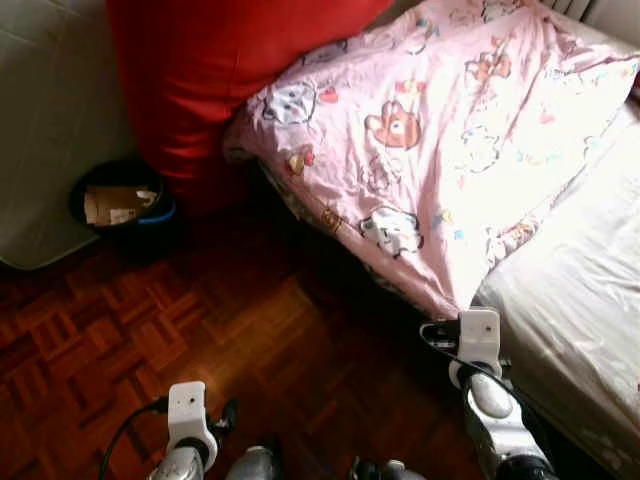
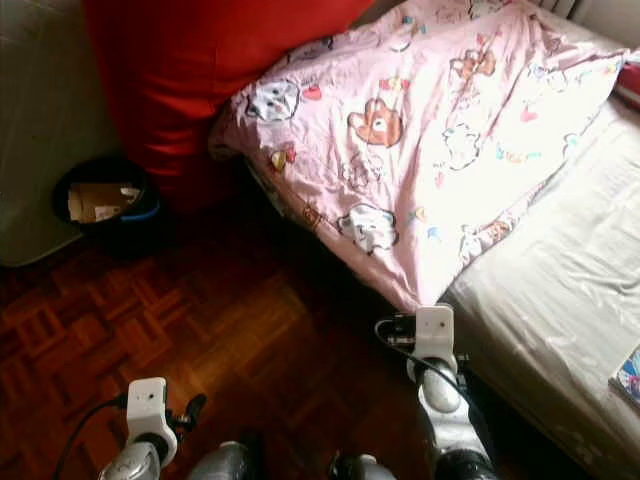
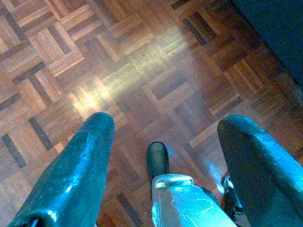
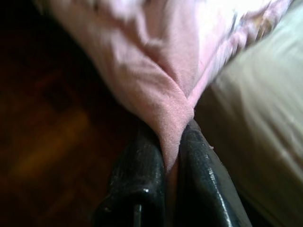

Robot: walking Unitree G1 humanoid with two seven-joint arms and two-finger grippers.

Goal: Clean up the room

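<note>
One duvet (image 4: pixel 161 94) corner pinched in right gripper (image 4: pixel 171 142)

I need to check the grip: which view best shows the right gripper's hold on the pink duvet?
The right wrist view: the right gripper is pinched shut on a corner of the pink duvet, fabric squeezed between both fingers. The eye views show the duvet spread over the bed, its corner meeting the arm, the fingers hidden. The left wrist view shows floor.
</note>
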